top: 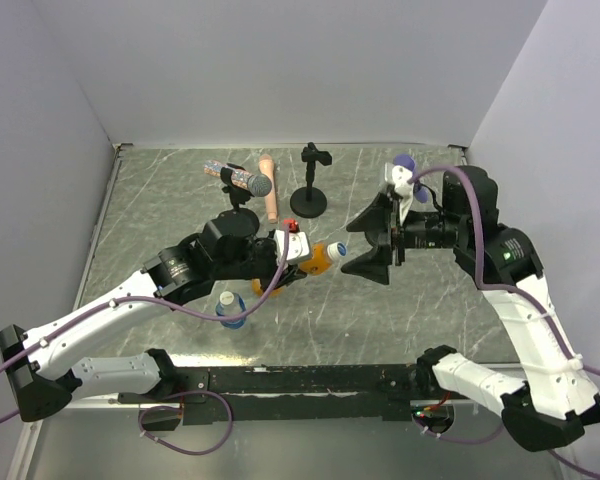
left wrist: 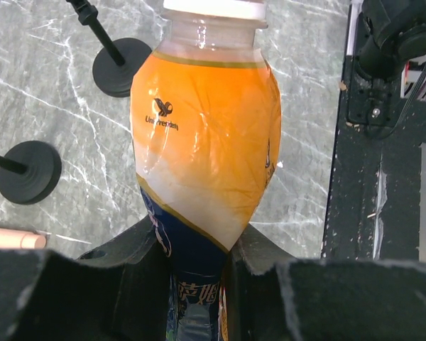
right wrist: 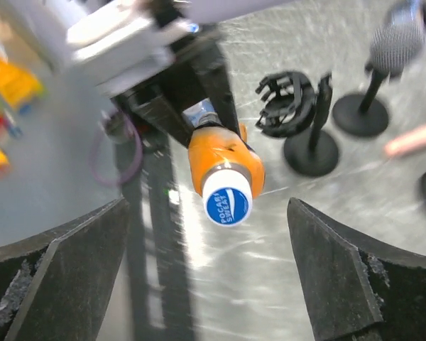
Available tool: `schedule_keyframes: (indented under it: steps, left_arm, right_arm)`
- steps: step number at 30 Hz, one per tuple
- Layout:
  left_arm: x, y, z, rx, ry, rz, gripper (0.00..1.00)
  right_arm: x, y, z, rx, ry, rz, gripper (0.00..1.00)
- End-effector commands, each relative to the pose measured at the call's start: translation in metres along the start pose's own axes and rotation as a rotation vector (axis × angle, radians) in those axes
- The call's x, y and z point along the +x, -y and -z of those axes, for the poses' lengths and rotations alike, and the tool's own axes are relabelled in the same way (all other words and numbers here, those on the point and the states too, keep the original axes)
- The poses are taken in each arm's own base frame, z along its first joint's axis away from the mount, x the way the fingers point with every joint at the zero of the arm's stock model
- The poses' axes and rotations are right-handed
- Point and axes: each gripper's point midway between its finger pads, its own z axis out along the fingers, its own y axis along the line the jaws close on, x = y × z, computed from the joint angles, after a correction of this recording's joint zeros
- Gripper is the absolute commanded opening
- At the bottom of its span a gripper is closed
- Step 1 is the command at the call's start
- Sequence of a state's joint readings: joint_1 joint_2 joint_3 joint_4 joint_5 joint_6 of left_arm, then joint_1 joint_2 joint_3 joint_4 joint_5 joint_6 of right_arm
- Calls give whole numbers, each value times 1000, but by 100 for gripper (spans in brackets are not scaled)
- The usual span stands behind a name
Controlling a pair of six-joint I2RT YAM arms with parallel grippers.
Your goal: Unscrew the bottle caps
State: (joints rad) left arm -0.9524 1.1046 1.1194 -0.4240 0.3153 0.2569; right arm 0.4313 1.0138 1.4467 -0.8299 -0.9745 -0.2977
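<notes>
Nearest the arm bases, just below the left fingers [top: 302, 258], a small clear bottle [top: 231, 311] stands on the counter [top: 170, 190] with its white cap [top: 227, 298] on. The left fingers are clamped tight on the lower body of an orange bottle [left wrist: 206, 142], held on its side above the counter. Its white, blue-topped cap [right wrist: 227, 199] points at the right fingers [top: 368, 244]. Those are spread wide and hold nothing — the cap sits at the mouth of their gap, touching neither. Beyond both stands a black microphone stand [top: 309, 200].
</notes>
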Motion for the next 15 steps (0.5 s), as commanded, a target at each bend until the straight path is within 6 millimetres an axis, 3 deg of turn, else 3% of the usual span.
schedule_keyframes:
  steps: [1,4,8,15]
  left_arm:
    - [-21,-6,1,-31,67,14,1]
    - [-25,-7,2,-37,76,19,1]
    - [-27,-7,2,-34,86,24,1]
    - [-25,-8,-2,-29,73,26,1]
  right_arm:
    - [-8,20,-3,139,81,-351,96]
    - [3,20,-8,119,64,-381,88]
    - [2,15,-13,57,62,-412,74]
    - [0,9,-14,12,63,-373,35]
